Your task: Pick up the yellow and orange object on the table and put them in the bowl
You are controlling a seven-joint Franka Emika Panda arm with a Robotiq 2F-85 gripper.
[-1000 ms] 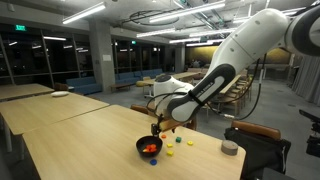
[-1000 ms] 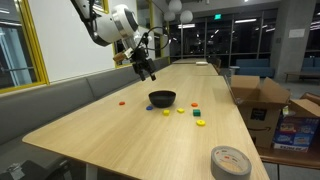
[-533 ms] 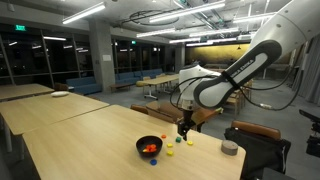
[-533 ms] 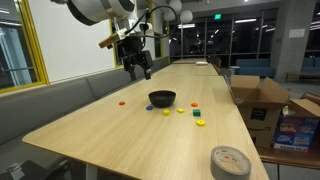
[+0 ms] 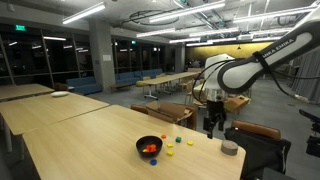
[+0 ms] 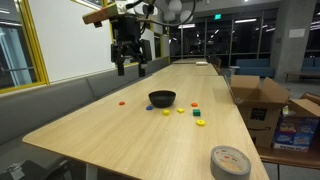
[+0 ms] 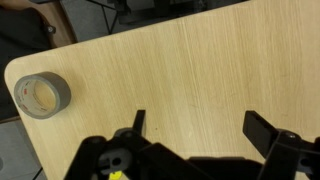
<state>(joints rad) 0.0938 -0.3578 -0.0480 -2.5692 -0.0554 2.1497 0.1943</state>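
The black bowl [image 5: 149, 147] [image 6: 161, 98] stands on the long wooden table, with an orange piece [image 5: 151, 149] lying inside it. Small yellow pieces [image 5: 168, 153] [image 6: 201, 123] lie on the table beside the bowl, and another yellow one [image 6: 181, 111] lies nearer to it. One orange piece [image 6: 122, 102] rests on the table on the bowl's other side. My gripper [image 5: 211, 127] [image 6: 130, 68] [image 7: 200, 128] hangs high above the table, away from the bowl, open and empty. The wrist view shows only bare wood between its fingers.
A grey tape roll [image 5: 230, 148] [image 6: 230, 161] [image 7: 42, 94] lies near the table's corner. Tiny green [image 6: 195, 107] and blue [image 6: 165, 110] pieces lie among the yellow ones. Chairs [image 5: 255, 135] and cardboard boxes [image 6: 258, 100] stand beside the table.
The arm has swung up and away from over the bowl towards the end of the table with the tape roll. The jaws have stayed open and empty.
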